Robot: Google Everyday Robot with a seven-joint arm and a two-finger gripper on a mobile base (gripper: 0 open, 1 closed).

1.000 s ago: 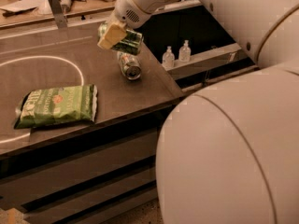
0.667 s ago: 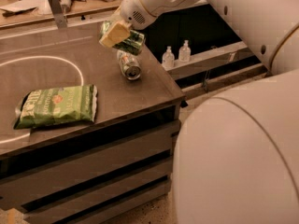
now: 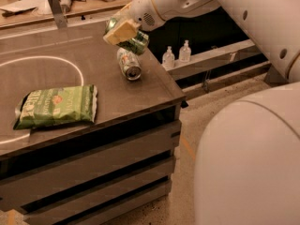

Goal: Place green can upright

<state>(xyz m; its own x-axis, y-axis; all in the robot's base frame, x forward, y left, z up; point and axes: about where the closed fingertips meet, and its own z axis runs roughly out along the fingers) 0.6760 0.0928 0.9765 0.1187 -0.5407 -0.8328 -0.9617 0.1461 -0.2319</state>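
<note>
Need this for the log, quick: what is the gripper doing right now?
Gripper: jaws closed on the green can, holding it tilted above the far right part of the table.

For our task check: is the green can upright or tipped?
Tipped: the green can slants in the tool, held above the table.

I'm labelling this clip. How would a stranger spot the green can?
Find the table's far right corner, where the gripper hangs. The green can is tilted in its grip, above a paler can lying on its side; it alone is all green.
</note>
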